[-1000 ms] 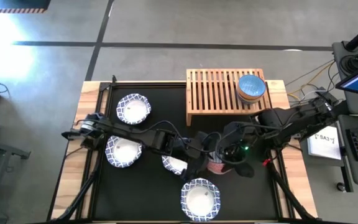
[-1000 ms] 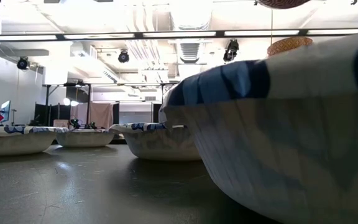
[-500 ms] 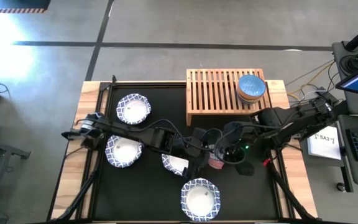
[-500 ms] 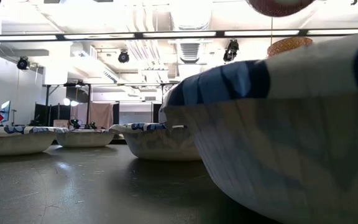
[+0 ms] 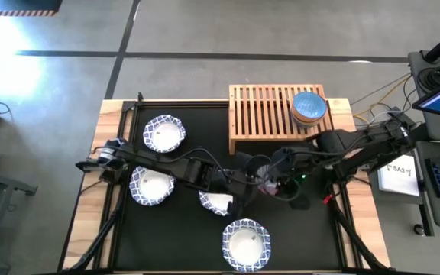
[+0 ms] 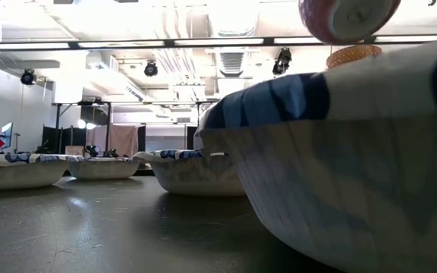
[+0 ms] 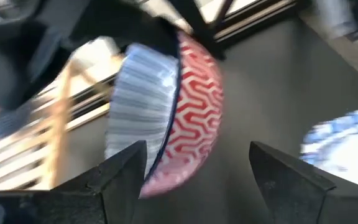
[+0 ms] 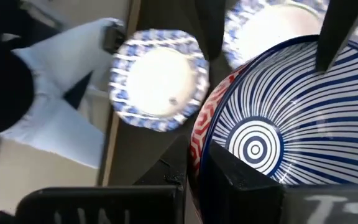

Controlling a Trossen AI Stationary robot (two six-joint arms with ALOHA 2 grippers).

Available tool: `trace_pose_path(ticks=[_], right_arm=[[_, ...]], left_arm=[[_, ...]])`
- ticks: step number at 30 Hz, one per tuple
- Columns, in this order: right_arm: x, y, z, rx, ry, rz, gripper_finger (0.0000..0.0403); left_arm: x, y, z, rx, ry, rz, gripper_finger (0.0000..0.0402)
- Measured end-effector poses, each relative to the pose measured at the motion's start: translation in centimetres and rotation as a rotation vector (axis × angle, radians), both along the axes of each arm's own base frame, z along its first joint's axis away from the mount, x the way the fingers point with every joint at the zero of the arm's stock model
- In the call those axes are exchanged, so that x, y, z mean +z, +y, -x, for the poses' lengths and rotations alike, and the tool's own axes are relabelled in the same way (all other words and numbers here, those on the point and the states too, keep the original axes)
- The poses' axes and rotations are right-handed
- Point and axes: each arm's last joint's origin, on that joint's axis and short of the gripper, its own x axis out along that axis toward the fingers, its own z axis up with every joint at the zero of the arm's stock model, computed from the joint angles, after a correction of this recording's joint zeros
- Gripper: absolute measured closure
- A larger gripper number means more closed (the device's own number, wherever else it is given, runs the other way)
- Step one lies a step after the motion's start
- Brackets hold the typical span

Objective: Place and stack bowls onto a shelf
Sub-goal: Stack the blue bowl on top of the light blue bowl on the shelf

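My right gripper (image 5: 272, 180) is shut on a small bowl, red-patterned outside and blue-striped inside (image 5: 263, 183), in the air in front of the shelf (image 5: 266, 114). The bowl shows tipped in the low view (image 6: 347, 17). My left gripper (image 7: 197, 180) is open, one finger on each side of the bowl (image 7: 185, 118), right beside it (image 5: 244, 188). A light blue bowl (image 5: 309, 105) sits stacked on another bowl on the shelf's right end. My right gripper pinches the red bowl's rim (image 8: 197, 146), one finger inside (image 8: 241, 177) and one outside. The bowl is lifted clear of the table and tipped on edge, its base (image 6: 355, 11) toward the near side. My left gripper: I cannot tell whether a finger (image 7: 126, 171) touches the bowl's rim.
Four white bowls with blue rims stand on the black mat: far left (image 5: 164, 134), left (image 5: 153, 186), middle under the left arm (image 5: 216, 201), and near edge (image 5: 245, 243). The last fills the low view (image 6: 340, 167). Both arms cross the mat's middle.
My right gripper has carried the red bowl toward the table's far edge and the shelf and tipped it, so that its base now faces the near side. My left gripper has stayed nearly where it was.
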Motion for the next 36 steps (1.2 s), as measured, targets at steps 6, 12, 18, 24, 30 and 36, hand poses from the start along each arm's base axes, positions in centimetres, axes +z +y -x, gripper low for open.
trace_pose_path(ticks=[6,12,18,24,30,36], right_arm=[[0.4,-1.2,0.6,-0.062,0.026,0.141,0.0385],[2.6,-2.1,1.5,-0.129,-0.041,0.407,0.0385],[4.5,-4.7,3.8,-0.369,0.048,0.782,0.0385],[6.2,-7.9,5.0,-0.648,0.014,0.799,0.0385],[6.3,-12.2,6.0,-0.930,0.093,0.715,0.0385],[5.2,-15.1,6.0,-1.003,0.203,0.623,0.0385]], left_arm=[[0.5,0.7,0.2,0.156,-0.020,-0.094,0.0136],[1.3,1.0,0.4,0.257,-0.036,-0.139,0.0136],[1.3,1.5,1.0,0.341,0.002,-0.175,0.0135],[1.3,1.6,1.0,0.355,0.008,-0.163,0.0135],[1.1,1.6,1.1,0.370,0.017,-0.147,0.0135],[0.9,1.6,1.3,0.381,0.042,-0.144,0.0135]])
